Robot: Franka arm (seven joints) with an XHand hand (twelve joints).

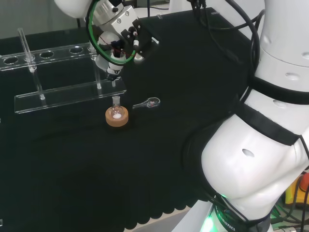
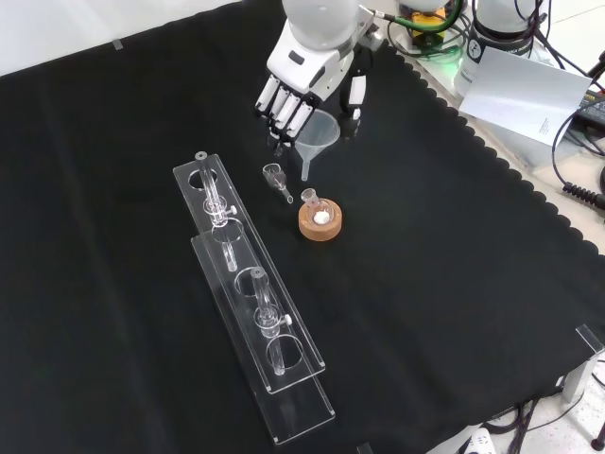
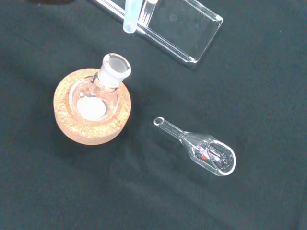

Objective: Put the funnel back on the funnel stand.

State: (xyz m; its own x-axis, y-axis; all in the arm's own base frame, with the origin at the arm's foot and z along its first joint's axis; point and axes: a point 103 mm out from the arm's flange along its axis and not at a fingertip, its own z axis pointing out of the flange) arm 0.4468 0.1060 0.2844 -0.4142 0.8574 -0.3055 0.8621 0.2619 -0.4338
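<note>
The clear funnel [image 2: 320, 131] hangs above the cloth in the hand [image 2: 304, 79], pinched between fingers and thumb, its stem pointing down. In the head view the hand [image 1: 121, 39] is over the right end of the clear funnel stand [image 1: 63, 92], with the funnel [image 1: 109, 64] beneath it. In the front view the long stand [image 2: 248, 284], with round holes in its top plate, lies to the left of and nearer than the funnel. In the wrist view the funnel's stem tip [image 3: 130, 17] sits over the stand's base plate [image 3: 178, 31].
A small round flask [image 2: 317, 210] with white powder rests on a cork ring [image 2: 321, 226] just below the funnel. A glass scoop [image 2: 277, 178] lies beside the ring. The arm's white links [image 1: 260, 145] stand at the head view's right.
</note>
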